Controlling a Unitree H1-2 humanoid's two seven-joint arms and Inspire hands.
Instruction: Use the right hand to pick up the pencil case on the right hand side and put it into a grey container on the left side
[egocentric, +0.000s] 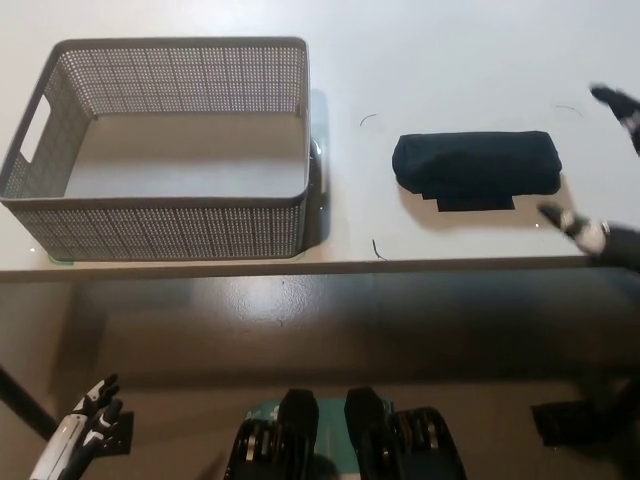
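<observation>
A dark navy pencil case (476, 168) lies flat on the white table (440, 60), right of centre. A grey mesh container (160, 150) with a handle cut-out stands on the table's left side; nothing is inside it. My black right hand (600, 170) is at the picture's right edge, just right of the pencil case, open with its fingers spread and holding nothing. It is partly cut off by the frame. My white left hand (78, 435) rests low at the bottom left, below the table edge, with its fingers apart.
The table's front edge (320, 266) runs across the middle of the picture, with dark floor below it. Thin pen marks (371, 119) sit on the table around the pencil case. A gap of bare table separates the container and the case.
</observation>
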